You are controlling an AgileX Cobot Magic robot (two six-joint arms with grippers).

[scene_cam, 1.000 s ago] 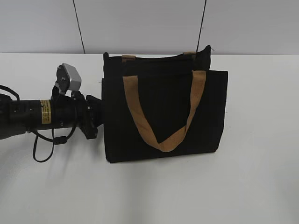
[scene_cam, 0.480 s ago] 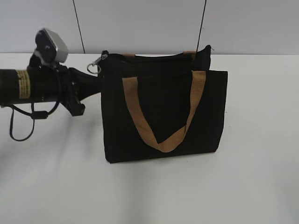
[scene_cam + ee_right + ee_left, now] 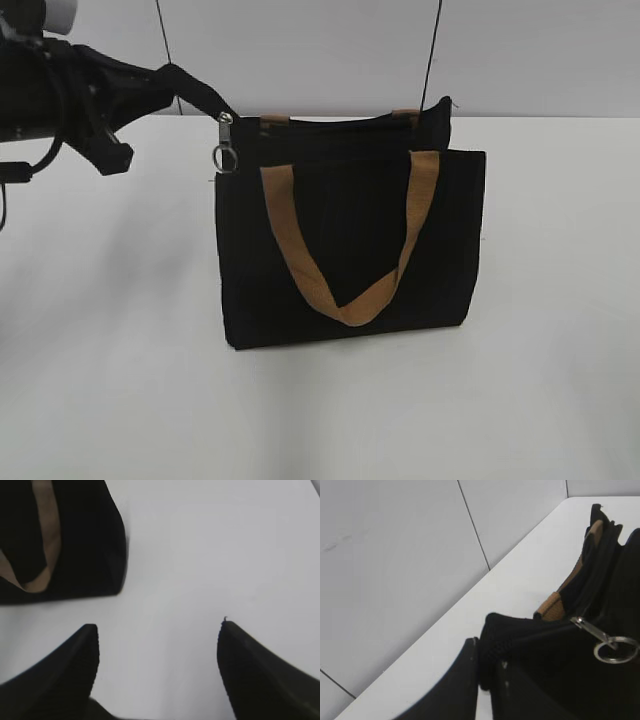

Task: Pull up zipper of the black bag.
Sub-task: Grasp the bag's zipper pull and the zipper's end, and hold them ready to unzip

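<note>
I see the black bag point(image 3: 350, 240) upright on the bench point(image 3: 540, 380). My left end effector point(image 3: 172, 82) pinches a black strip at its top-left corner, the zipper point(image 3: 225, 148) dangling below.

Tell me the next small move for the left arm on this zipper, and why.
Probably keep holding the fabric tail taut, so the right gripper can take the zipper pull. The left gripper is shut on the black end of the zip track, while the pull with its ring hangs free at the black bag's left top corner, and the mouth looks open.
</note>
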